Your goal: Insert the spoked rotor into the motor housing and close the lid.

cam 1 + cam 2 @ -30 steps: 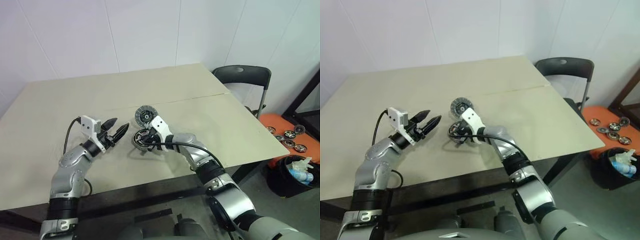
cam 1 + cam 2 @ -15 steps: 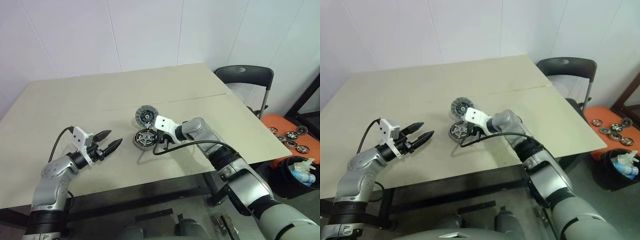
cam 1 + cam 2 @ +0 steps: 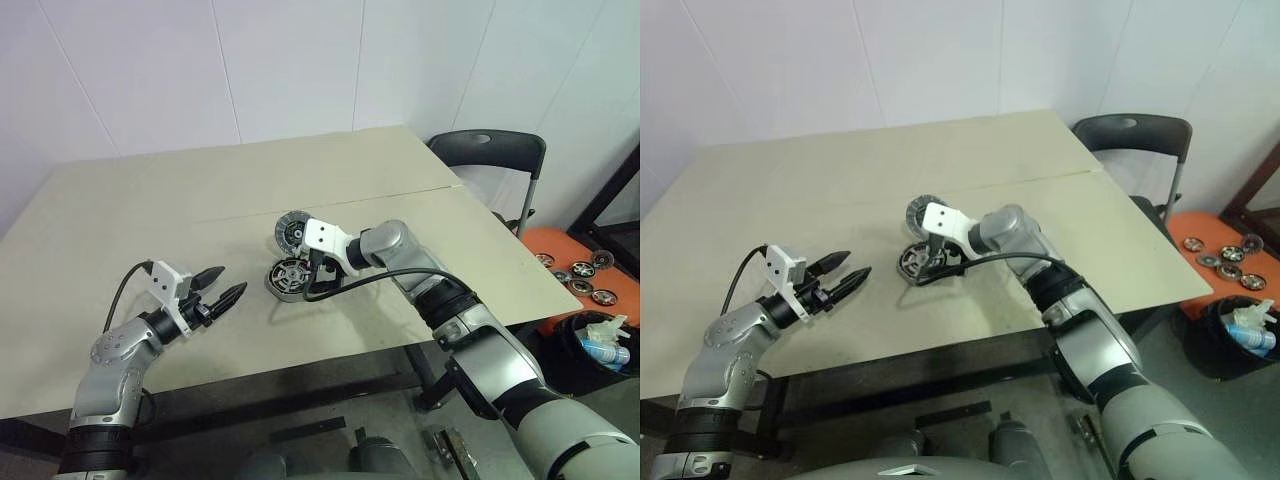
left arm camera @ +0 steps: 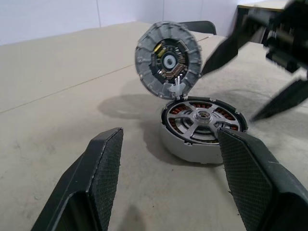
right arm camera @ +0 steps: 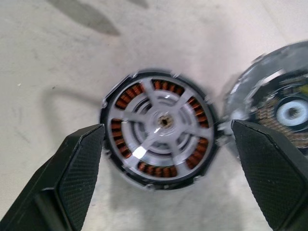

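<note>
On the beige worktop, the left gripper hovers with jaws spread, holding nothing. To its right sits the motor housing, and the spoked rotor lies seated inside its copper ring — that step looks done. The lid stands tilted open at the housing's edge, not yet closed. Above the housing, the right gripper hangs with jaws wide apart, empty.
</note>
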